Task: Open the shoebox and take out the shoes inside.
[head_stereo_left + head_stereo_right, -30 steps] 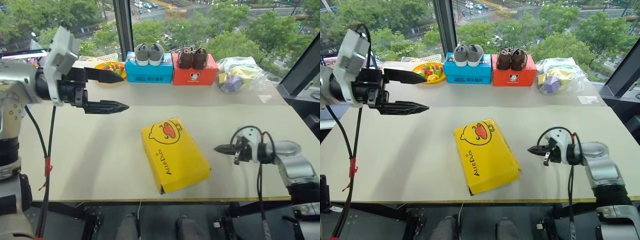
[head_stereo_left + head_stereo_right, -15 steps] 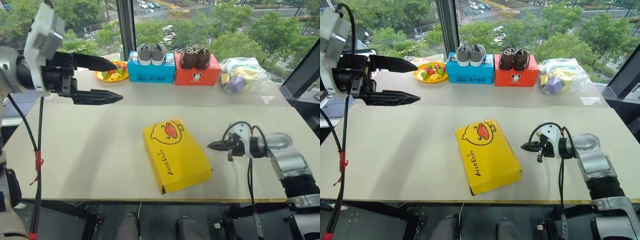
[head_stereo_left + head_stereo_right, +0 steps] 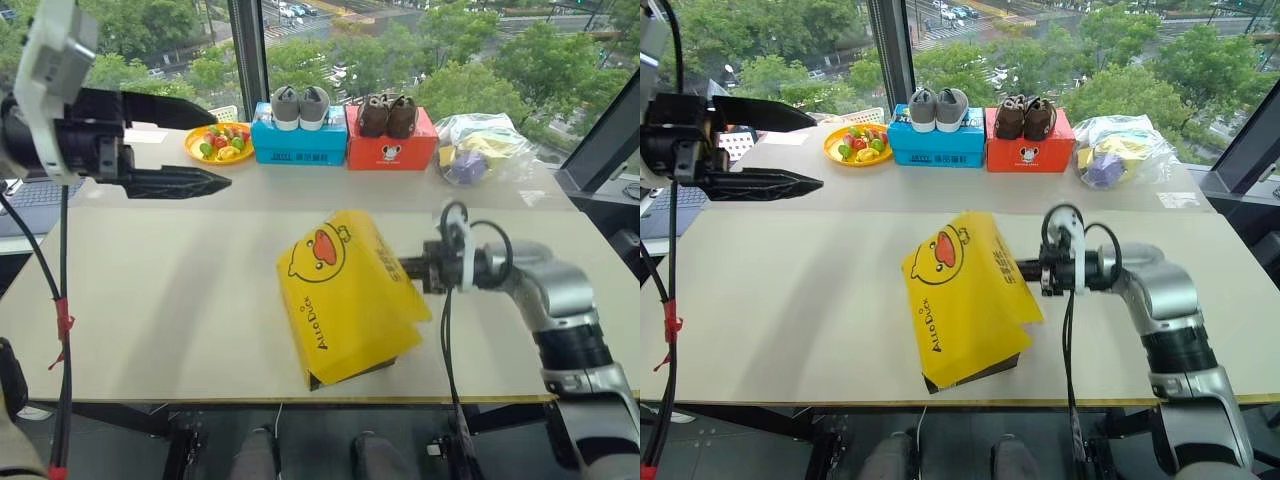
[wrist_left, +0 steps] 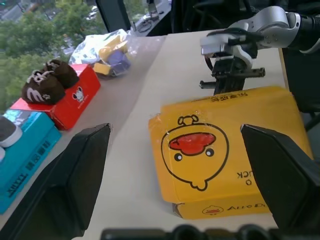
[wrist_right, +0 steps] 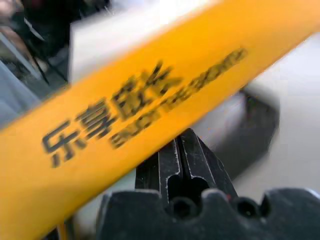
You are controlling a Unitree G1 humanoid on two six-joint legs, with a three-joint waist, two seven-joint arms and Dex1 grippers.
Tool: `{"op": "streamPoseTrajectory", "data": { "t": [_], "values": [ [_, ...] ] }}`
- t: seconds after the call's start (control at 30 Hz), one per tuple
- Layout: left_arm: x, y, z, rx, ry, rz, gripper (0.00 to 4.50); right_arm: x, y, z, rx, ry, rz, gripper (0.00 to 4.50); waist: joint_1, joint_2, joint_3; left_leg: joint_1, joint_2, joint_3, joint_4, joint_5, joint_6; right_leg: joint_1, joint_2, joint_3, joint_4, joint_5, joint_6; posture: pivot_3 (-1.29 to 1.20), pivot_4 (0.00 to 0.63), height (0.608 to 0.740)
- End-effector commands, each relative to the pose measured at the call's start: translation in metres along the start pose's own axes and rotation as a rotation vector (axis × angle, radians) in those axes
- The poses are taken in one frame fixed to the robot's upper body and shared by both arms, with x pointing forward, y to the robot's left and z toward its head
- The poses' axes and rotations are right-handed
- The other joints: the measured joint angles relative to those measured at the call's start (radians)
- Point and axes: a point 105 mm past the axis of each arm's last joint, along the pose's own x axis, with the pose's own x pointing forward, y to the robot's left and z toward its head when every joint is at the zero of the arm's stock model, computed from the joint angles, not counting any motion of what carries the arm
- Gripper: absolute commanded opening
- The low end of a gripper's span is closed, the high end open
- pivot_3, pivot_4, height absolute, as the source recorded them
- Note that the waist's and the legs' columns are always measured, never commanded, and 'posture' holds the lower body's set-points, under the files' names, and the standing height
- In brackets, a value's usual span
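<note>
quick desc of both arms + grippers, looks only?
Left gripper: two long black tapered fingers, white box-shaped housing behind, black cable with red ties hanging below. Right gripper: slim black fingers on a white wrist piece, silver-grey rounded arm segments, black ribbed joint, looping black cable.

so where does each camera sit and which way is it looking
Left eye and right eye views: on the head, looking forward and down over the table; both show the left pincer raised with fingers apart and the right pincer at the shoebox lid's edge.
Left wrist view: on the left wrist, looking across the table at the shoebox, the right pincer and the red box; its own fingers show.
Right wrist view: on the right wrist, close up against the lid's yellow edge; its own shut fingers show.
All views share the shoebox.
</note>
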Motion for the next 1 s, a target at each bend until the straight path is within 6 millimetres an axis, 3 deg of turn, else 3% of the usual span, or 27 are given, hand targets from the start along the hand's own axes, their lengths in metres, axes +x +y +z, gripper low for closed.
{"op": "streamPoseTrajectory", "data": {
  "t": [0.03, 0.23, 0.3, 0.43, 0.57, 0.77, 0.87, 1.0],
  "values": [
    [-0.012, 0.001, 0.017, 0.062, -0.031, 0.06, 4.45, 0.036, 0.017, 0.037, -0.114, -0.032, 0.11, 0.0, 0.0, 0.0, 0.0, 0.0, 0.0, 0.0, 0.0, 0.0, 0.0, 0.0, 0.0, 0.0, 0.0, 0.0, 0.0, 0.0, 0.15, 0.739],
    [-0.027, 0.0, 0.033, 0.102, -0.023, 0.119, 4.45, 0.127, 0.059, 0.033, -0.206, 0.026, 0.254, 0.0, 0.002, -0.002, 0.001, -0.003, 0.001, 0.0, -0.001, 0.0, 0.0, -0.005, 0.001, -0.001, 0.002, 0.0, -0.004, 0.0, 0.15, 0.739],
    [-0.03, -0.002, 0.038, 0.108, -0.026, 0.125, 4.45, 0.139, 0.065, 0.023, -0.205, 0.04, 0.267, 0.0, 0.002, -0.002, 0.0, -0.007, 0.001, 0.0, -0.001, 0.0, 0.0, -0.01, 0.001, 0.0, 0.004, 0.001, -0.005, 0.0, 0.15, 0.739],
    [-0.031, -0.008, 0.046, 0.124, -0.014, 0.128, 4.45, 0.155, 0.055, 0.004, -0.256, 0.116, 0.198, 0.0, 0.02, -0.005, 0.001, -0.017, 0.001, -0.001, 0.005, 0.0, -0.001, -0.017, 0.001, -0.001, 0.009, 0.002, -0.007, 0.0, 0.15, 0.739],
    [-0.028, -0.011, 0.033, 0.103, 0.04, 0.118, 4.45, 0.143, 0.043, 0.023, -0.266, 0.082, 0.148, 0.0, 0.028, -0.006, 0.001, -0.017, 0.001, -0.001, 0.005, 0.0, -0.001, -0.017, 0.001, -0.002, 0.01, 0.002, -0.007, 0.0, 0.15, 0.739],
    [-0.019, -0.008, -0.017, 0.077, 0.185, 0.094, 4.45, 0.095, 0.025, 0.047, -0.372, 0.161, 0.046, 0.0, 0.031, -0.006, 0.001, -0.016, 0.002, 0.0, 0.005, 0.0, -0.001, -0.017, 0.001, -0.002, 0.01, 0.003, -0.008, 0.0, 0.15, 0.739],
    [-0.011, -0.005, -0.036, 0.079, 0.203, 0.077, 4.5, 0.077, 0.028, 0.053, -0.352, 0.199, 0.034, 0.73, 0.033, -0.006, 0.001, -0.016, 0.002, 0.001, 0.004, 0.0, -0.001, -0.018, 0.001, -0.002, 0.009, 0.002, -0.009, 0.0, 0.15, 0.739],
    [0.001, 0.003, -0.049, 0.086, 0.186, 0.053, 4.5, 0.064, 0.036, 0.042, -0.314, 0.266, 0.017, 2.11, 0.031, -0.006, 0.001, -0.016, 0.002, 0.001, 0.003, 0.0, -0.001, -0.018, 0.001, -0.002, 0.01, 0.002, -0.01, 0.0, 0.15, 0.739]
  ]
}}
